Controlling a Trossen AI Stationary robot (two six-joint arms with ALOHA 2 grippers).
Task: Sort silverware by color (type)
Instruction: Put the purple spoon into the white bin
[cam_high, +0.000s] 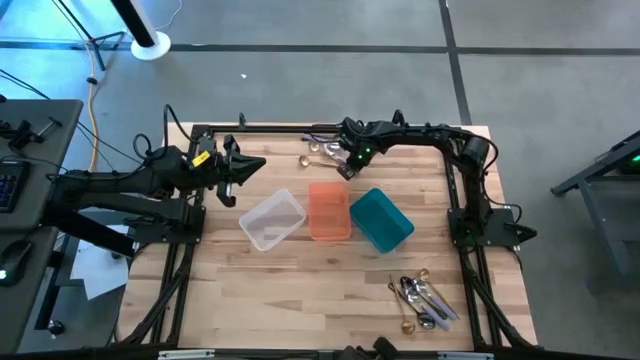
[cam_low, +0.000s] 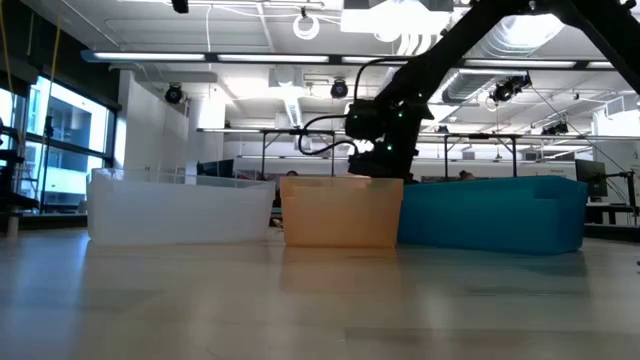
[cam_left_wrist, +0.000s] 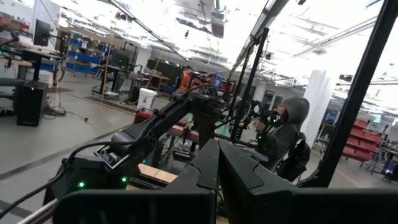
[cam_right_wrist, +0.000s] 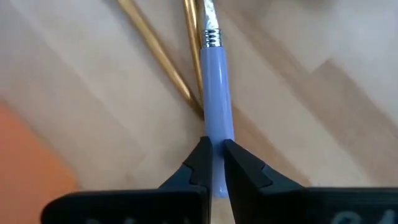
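Observation:
My right gripper (cam_high: 346, 166) is at the table's far middle, just beyond the orange bin (cam_high: 329, 211), and is shut on a utensil with a lavender handle (cam_right_wrist: 216, 93). Gold pieces (cam_right_wrist: 163, 59) lie on the wood beside and under that handle. A small far cluster of silver and gold silverware (cam_high: 318, 152) lies by the gripper. A second pile of silver and gold spoons (cam_high: 420, 296) rests flat near the table's near right corner. My left gripper (cam_high: 256, 168) waits shut above the far left of the table, holding nothing. In the low view the right arm (cam_low: 385, 130) drops behind the bins. My right gripper pinches the lavender handle near its free end (cam_right_wrist: 216, 132) between its two fingertips (cam_right_wrist: 200, 155), the fingers lying along the handle. A ribbed silver collar (cam_right_wrist: 211, 37) tops the handle farther out. Whether the utensil is lifted off the wood I cannot tell.
Three bins stand side by side mid-table: clear (cam_high: 272, 220), orange, teal (cam_high: 381, 219). Bare wood lies in front of them toward the near edge (cam_high: 300, 300). A black frame rail (cam_high: 300, 128) runs along the far edge. A seated person in a hood (cam_left_wrist: 283, 134) shows beyond the table.

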